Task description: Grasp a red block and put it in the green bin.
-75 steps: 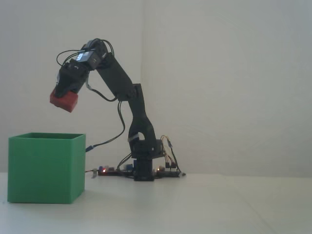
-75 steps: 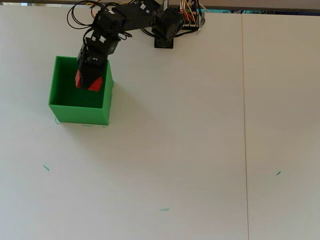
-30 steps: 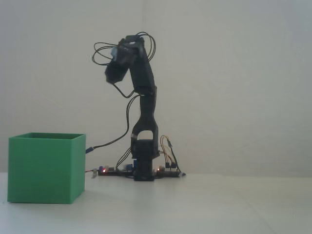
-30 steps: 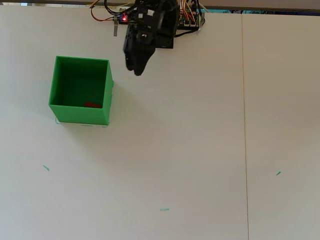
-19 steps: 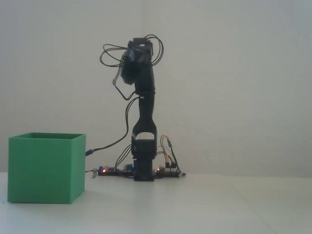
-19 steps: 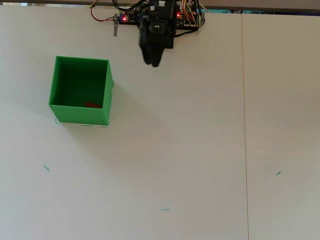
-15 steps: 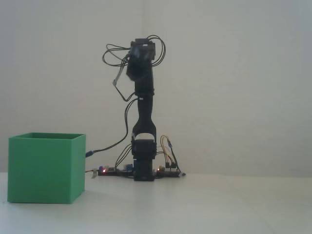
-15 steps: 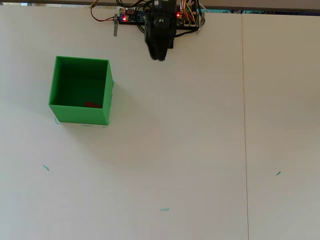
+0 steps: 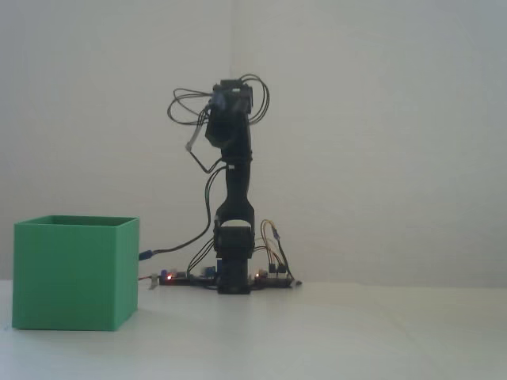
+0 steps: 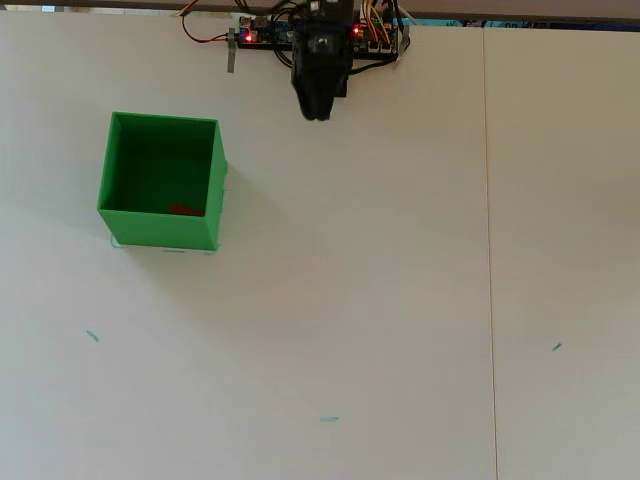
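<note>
Looking essentially done: red block (image 10: 184,210) lying inside the green bin (image 10: 110,160), near the front wall in the overhead view. Folding upright over the base, well apart from the bin; gripper (image 10: 318,108) state impossible to tell, possibly closed.

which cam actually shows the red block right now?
The overhead view: the red block shows as a small red patch inside the green bin, near its lower wall in that view. The fixed view shows only the bin's outer sides; the block is hidden behind them.
</note>
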Robot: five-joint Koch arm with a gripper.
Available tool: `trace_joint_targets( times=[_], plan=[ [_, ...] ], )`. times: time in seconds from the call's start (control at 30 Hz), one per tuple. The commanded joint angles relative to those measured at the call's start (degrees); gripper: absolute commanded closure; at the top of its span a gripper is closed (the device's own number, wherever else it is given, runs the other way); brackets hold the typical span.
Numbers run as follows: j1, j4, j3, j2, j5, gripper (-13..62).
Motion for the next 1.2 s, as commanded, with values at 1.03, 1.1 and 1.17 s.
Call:
trace_joint_targets(
  times=[1.03, 1.1, 1.17],
  plan=[
    [-3.08, -29.44, 53.61, 9.93, 17.67, 12.3],
    [-3.08, -33.57, 57.74, 9.93, 17.67, 12.3],
    [-3.08, -39.46, 62.67, 9.93, 17.58, 12.3]
  ],
)
